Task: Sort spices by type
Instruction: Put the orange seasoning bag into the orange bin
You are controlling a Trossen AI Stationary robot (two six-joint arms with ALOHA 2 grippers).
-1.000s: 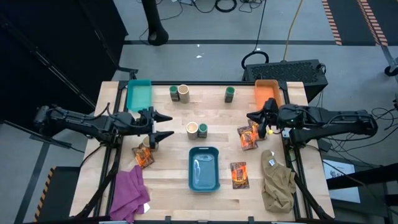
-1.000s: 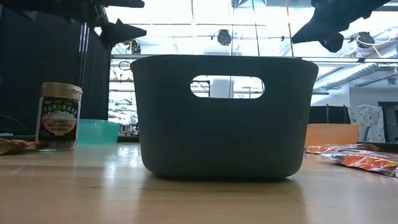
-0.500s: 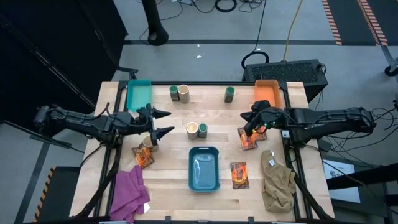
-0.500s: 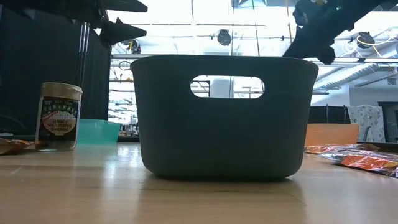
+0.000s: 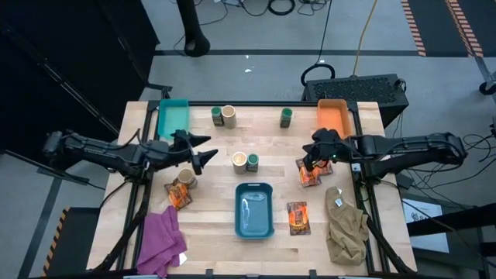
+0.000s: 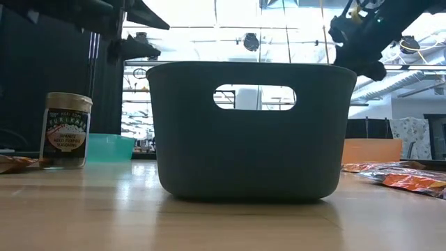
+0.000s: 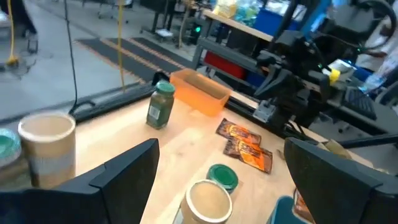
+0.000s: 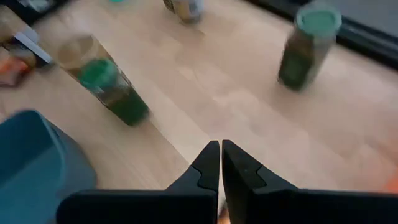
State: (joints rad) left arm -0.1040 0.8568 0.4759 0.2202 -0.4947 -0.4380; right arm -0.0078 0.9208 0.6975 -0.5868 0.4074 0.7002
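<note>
The spices stand scattered on the table. A green jar [image 5: 217, 116] and a cream-topped jar [image 5: 229, 115] are at the far edge, and another green jar [image 5: 286, 116] stands alone. A cream-topped and green pair [image 5: 246, 161] is mid-table, and a cream-topped jar [image 5: 184, 177] sits by an orange packet [image 5: 178, 195]. Two packets [image 5: 308, 172] lie right of centre, one [image 5: 297, 217] nearer. My left gripper [image 5: 205, 149] hovers open left of the middle pair [image 7: 211, 193]. My right gripper [image 5: 309, 159] is shut [image 8: 221, 158] in the air above the two packets.
A teal bin [image 5: 173, 118] sits at the far left and an orange bin [image 5: 333, 116] at the far right. A blue bin [image 5: 254, 226] stands near-centre and fills the low view. A purple cloth [image 5: 160, 240] lies near left, a khaki cloth [image 5: 345, 225] near right.
My left gripper has rolled about its wrist while moving a little toward the table's far edge, still open. My right gripper has come down and a little toward the table's left, tipping further downward over the two packets, still shut. No spice has moved.
</note>
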